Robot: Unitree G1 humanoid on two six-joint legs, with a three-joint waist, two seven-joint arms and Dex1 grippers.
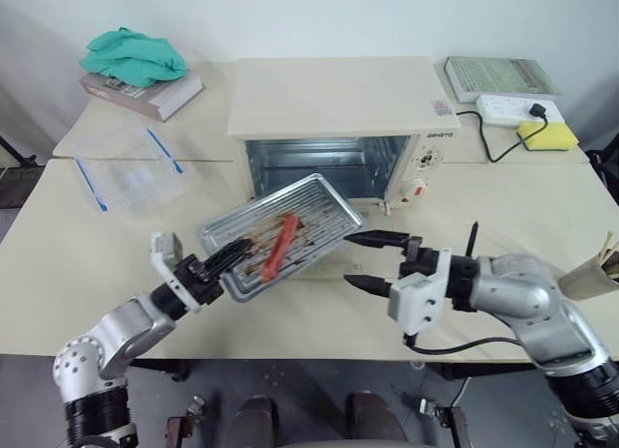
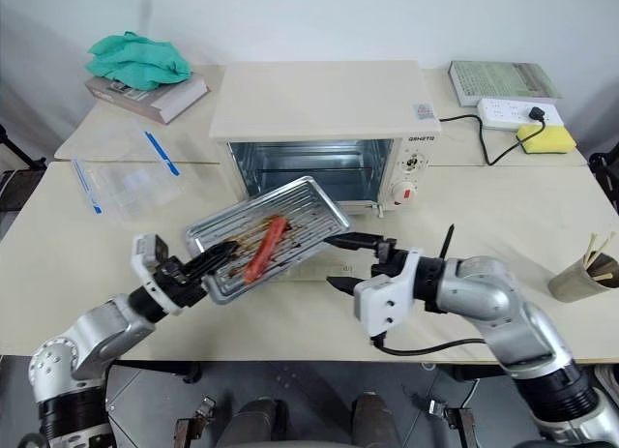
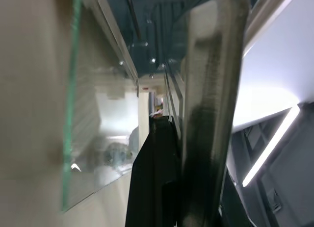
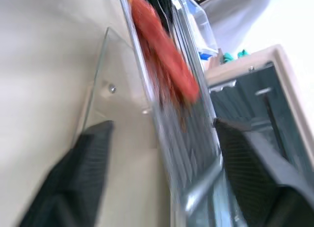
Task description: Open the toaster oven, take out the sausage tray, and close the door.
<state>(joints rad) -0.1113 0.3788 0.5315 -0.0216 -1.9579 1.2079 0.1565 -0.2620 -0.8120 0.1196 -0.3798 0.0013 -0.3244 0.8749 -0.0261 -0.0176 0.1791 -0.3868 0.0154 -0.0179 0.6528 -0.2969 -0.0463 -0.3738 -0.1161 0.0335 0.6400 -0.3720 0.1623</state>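
So here we've got the sausage tray (image 1: 290, 230) already out of the toaster oven (image 1: 334, 129), hanging in the air just in front of the open cavity, tilted with its far corner up toward the oven and its near corner down. The left pincer (image 1: 227, 262) is clamped on that low near-left edge, so the tray's long axis runs away from it, up and to the right toward the oven mouth. The sausage (image 1: 280, 245) lies diagonally across the tray, near the gripped end.

The right pincer (image 1: 370, 261) sits just beside the tray's right end with its two fingers spread wide, one above and one below the rim line, not gripping anything. So the left arm carries the tray alone, we'd say, and any set-down on the surface (image 1: 542, 225) depends on that one-sided hold. With the tilt, the sausage could roll toward the low edge.

Harder to read: the door (image 4: 105, 97) lies folded down flat under the tray, mostly hidden in the head views; we only catch its glass edge from the two wrists. Its handle we can't make out.
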